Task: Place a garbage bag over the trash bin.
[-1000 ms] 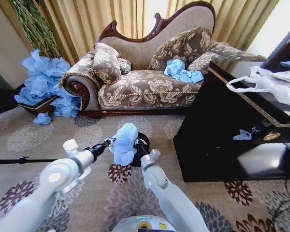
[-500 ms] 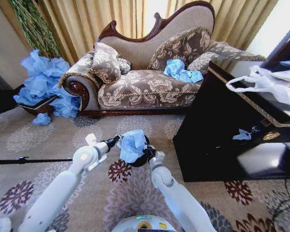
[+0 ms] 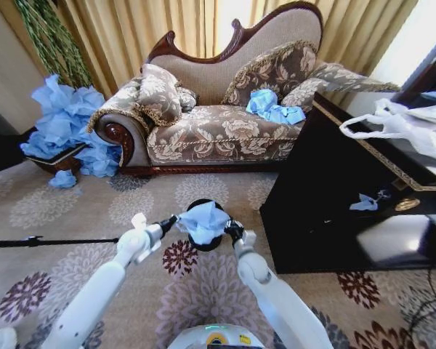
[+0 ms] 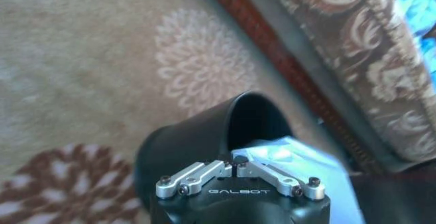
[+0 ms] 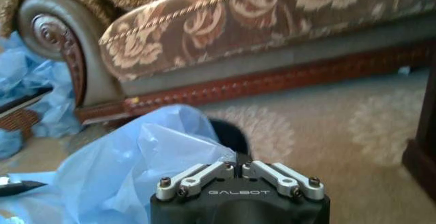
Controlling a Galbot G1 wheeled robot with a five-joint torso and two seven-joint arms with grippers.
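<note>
Garbage bag [image 3: 203,220] sits bunched over the mouth of the trash bin [image 3: 200,243], which stands on the carpet [image 3: 73,218] in front of the sofa [image 3: 218,127]. Left gripper [image 3: 172,221] & right gripper [image 3: 232,230] each have jaws clenched on a bag edge, one per side. Judged approx. halfway: bag is over the opening, not yet spread or pulled down round the rim.

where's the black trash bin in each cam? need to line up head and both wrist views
Head view: the small black round trash bin stands on the carpet at centre, mostly under the light blue plastic garbage bag held between both grippers.
Left wrist view: bin just beyond the left gripper.
Right wrist view: a dark sliver of bin behind the bag, above the right gripper.
Shared landmark: the floral sofa.
</note>
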